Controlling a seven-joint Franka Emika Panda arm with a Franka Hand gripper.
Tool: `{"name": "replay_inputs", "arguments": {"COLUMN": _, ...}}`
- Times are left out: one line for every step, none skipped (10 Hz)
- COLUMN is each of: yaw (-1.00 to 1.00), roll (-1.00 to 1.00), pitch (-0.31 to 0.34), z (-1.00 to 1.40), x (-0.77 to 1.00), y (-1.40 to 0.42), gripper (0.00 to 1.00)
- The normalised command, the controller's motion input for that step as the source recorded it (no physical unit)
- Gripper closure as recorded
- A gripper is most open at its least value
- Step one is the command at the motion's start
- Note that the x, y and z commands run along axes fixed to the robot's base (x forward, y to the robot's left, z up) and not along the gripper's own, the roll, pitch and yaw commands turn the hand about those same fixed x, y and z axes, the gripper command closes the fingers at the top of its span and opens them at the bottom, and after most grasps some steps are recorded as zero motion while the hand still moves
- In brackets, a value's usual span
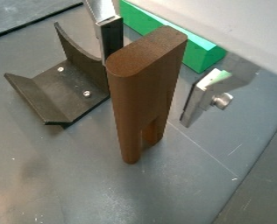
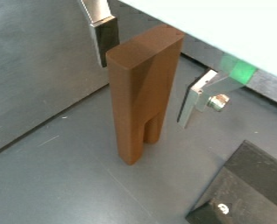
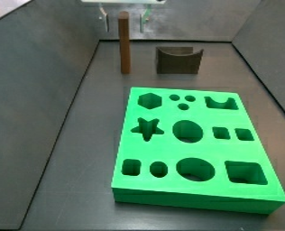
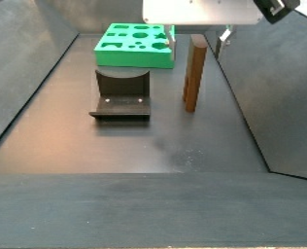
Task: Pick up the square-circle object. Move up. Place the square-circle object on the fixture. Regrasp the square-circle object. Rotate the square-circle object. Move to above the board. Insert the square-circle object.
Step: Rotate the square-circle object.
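Wrist views: the square-circle object (image 1: 145,96) stands upright on the grey bench (image 1: 59,184), a brown bar with a slot cut into its lower end. The gripper (image 1: 156,61) straddles its upper part with the fingers spread: one finger (image 1: 107,26) stands just beside one face, the other finger (image 1: 205,94) stands apart from the opposite face, and neither plate visibly presses the wood. The fixture (image 1: 61,79) sits near the object on the bench, and an edge of the board (image 1: 182,39) shows behind. In a wrist view the same arrangement holds around the object (image 2: 144,92), fingers wide of it, with a corner of the fixture (image 2: 240,197) in frame.

Side views: the object (image 3: 124,45) stands at 11 o'clock of the board (image 3: 193,144), directly beneath the gripper (image 3: 124,11), with the fixture (image 3: 178,59) at its 3 o'clock, apart from it. In a side view the object (image 4: 194,76) stands upright under the gripper (image 4: 199,37); the fixture (image 4: 121,97) lies at its 9 o'clock, and the board (image 4: 134,44) at 11 o'clock beyond.
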Motion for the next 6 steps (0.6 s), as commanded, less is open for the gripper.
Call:
{"name": "replay_inputs", "arguments": {"yaw": -0.04, "roll": -0.03, "pitch": -0.022, "z": 1.0, "x": -0.01, "y": 0.0, "gripper": 0.0}}
{"name": "replay_inputs", "arguments": {"yaw": -0.03, "roll": -0.02, "pitch": 0.02, "z": 1.0, "x": -0.03, "y": 0.01, "gripper": 0.0}}
{"name": "replay_inputs", "arguments": {"yaw": -0.03, "roll": -0.01, "pitch": 0.037, "z": 0.84, "x": -0.03, "y": 0.01, "gripper": 0.0}}
{"name": "replay_inputs", "arguments": {"yaw": -0.03, "roll": 0.0, "pitch": 0.049, "z": 0.67, "x": -0.02, "y": 0.02, "gripper": 0.0}}
{"name": "replay_inputs", "arguments": {"yaw": -0.03, "roll": 0.01, "pitch": 0.067, "z": 0.43, "x": -0.01, "y": 0.02, "gripper": 0.0}}
{"name": "replay_inputs", "arguments": {"yaw": -0.02, "roll": 0.02, "pitch": 0.082, "z": 0.25, "x": 0.0, "y": 0.02, "gripper": 0.0}}
